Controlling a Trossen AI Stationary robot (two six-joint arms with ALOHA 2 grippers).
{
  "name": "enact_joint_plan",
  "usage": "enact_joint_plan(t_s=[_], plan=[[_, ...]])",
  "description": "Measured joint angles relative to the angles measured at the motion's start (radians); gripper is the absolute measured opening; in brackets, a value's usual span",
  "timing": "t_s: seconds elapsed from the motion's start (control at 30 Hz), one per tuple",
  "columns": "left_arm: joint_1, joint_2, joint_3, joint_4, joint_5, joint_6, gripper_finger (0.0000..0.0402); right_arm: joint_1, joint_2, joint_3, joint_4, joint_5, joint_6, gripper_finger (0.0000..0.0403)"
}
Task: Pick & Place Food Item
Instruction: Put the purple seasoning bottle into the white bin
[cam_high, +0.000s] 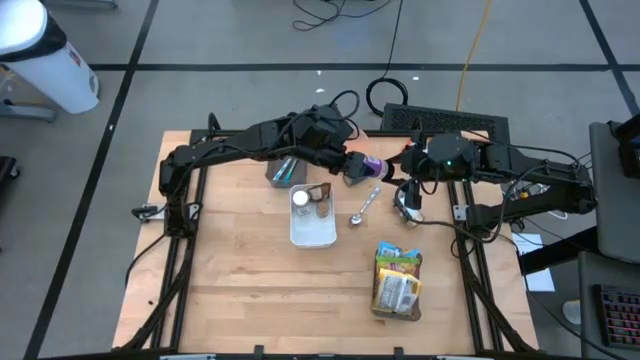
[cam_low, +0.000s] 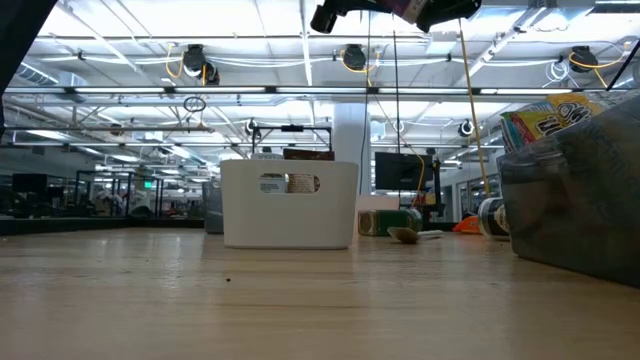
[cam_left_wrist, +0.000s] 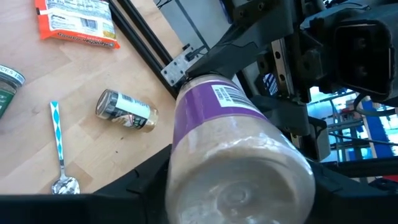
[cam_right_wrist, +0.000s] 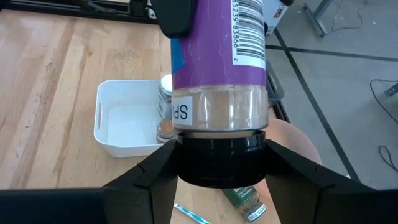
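Aloft, well clear of the white plastic bin's (cam_high: 312, 232) rim, one purple-labelled clear spice jar (cam_high: 366, 167) clamped between left gripper (cam_high: 352, 166) and right gripper (cam_high: 392, 165).

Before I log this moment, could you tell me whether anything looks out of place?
A small jar lies on its side on the table instead of standing. The purple-labelled jar is held in the air by both the left gripper and the right gripper.

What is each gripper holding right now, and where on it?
One purple-labelled spice jar, held above the table: left gripper clamps its clear bottom end, right gripper clamps the black lid.
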Motion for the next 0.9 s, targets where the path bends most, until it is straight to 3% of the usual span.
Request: enact_joint_plan(t_s=[0.13,0.43,0.73,0.9], plan=[[0.000,0.000,0.000,-0.001,-0.001,0.002,0.0220,0.000,0.000,0.000,-0.001,0.000,0.001,0.0191],[0.000,0.000,0.000,0.000,0.003,0.004,0.0237,0.000,0.000,0.000,-0.002,-0.001,-0.002,0.0191],[0.000,0.000,0.000,0.002,0.004,0.008,0.0208,0.000,0.000,0.000,-0.003,-0.002,-0.004,0.0191],[0.000,0.000,0.000,0.002,0.004,0.010,0.0211,0.000,0.000,0.000,-0.003,-0.004,-0.006,0.0191]])
